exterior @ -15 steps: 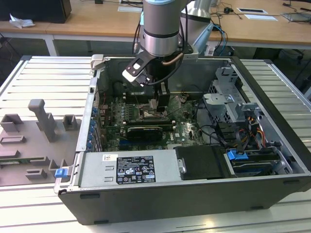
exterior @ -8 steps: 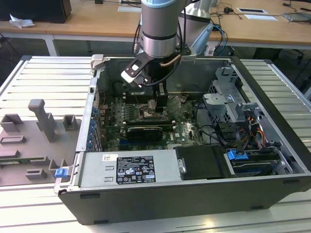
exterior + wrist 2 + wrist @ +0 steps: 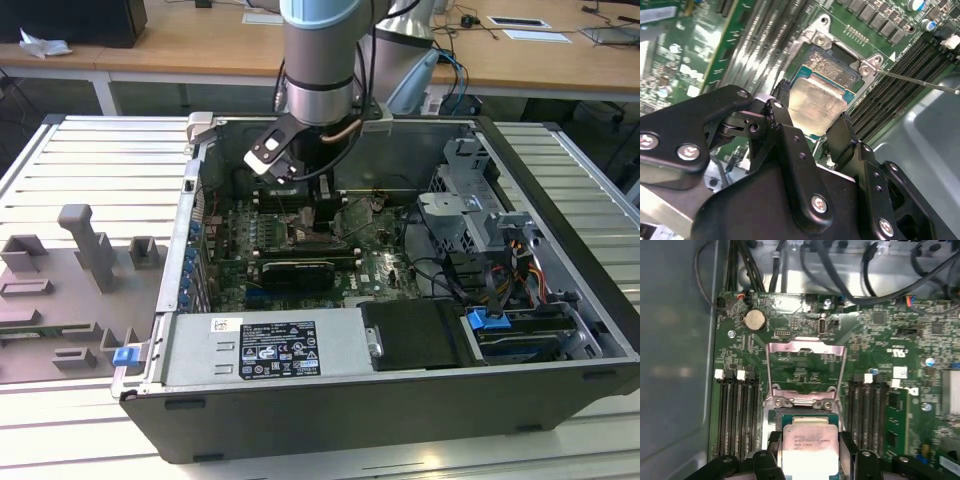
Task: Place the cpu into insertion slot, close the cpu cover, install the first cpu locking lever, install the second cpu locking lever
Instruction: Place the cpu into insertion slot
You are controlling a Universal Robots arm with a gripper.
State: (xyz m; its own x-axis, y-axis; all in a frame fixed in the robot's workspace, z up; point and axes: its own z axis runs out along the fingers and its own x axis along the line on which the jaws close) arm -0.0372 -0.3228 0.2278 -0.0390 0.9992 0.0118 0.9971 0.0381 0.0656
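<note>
The cpu [image 3: 815,102] [image 3: 807,440] is a pale silver square chip, and my gripper [image 3: 812,107] [image 3: 810,445] is shut on it, one black finger on each side. It hangs slightly tilted just over the open insertion slot [image 3: 835,67] [image 3: 805,417] on the green motherboard. The cpu cover [image 3: 805,347], a thin silver frame with a cut-out middle, is swung open away from the slot. A thin metal locking lever [image 3: 920,82] sticks out from the slot's corner. In the exterior view my gripper [image 3: 318,215] reaches down into the open computer case [image 3: 560,290].
Black memory slots [image 3: 737,410] [image 3: 867,410] flank the slot on both sides. A long black expansion card [image 3: 295,270] lies close to the gripper. The power supply [image 3: 265,350], drive cage [image 3: 470,200] and cables [image 3: 450,275] crowd the case. A grey fixture tray [image 3: 70,280] sits outside.
</note>
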